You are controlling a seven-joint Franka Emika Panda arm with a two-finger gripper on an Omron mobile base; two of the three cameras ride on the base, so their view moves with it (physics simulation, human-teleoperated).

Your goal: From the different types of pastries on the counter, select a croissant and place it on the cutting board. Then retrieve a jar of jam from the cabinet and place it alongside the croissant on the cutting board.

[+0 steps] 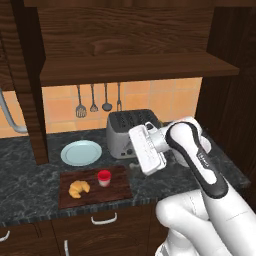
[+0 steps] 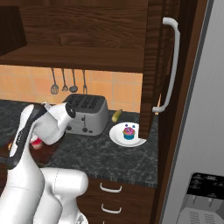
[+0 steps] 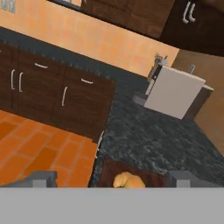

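Observation:
The golden-brown croissant [image 1: 79, 188] and the red-lidded jar of jam [image 1: 104, 178] sit side by side on the reddish-brown cutting board [image 1: 116, 190] at the front of the dark counter [image 1: 25, 175]. My gripper [image 1: 142, 150] hovers to the right of the board, above the counter and in front of the toaster. In the hand view the gripper [image 3: 113, 178] is open, its tips wide apart with nothing between them, and the croissant [image 3: 127, 180] shows low on the board [image 3: 151, 177]. The cupcake [image 2: 128, 131] rests on a white plate [image 2: 117, 136]. The cabinet shelf [image 1: 135, 67] overhead is bare.
A silver toaster [image 1: 125, 131] stands behind the gripper, and a light blue plate [image 1: 81, 152] lies behind the board. Utensils [image 1: 92, 100] hang on the orange tile wall. A tall cabinet door with a white handle [image 2: 169, 65] and a grey fridge [image 2: 201, 131] close off the right side.

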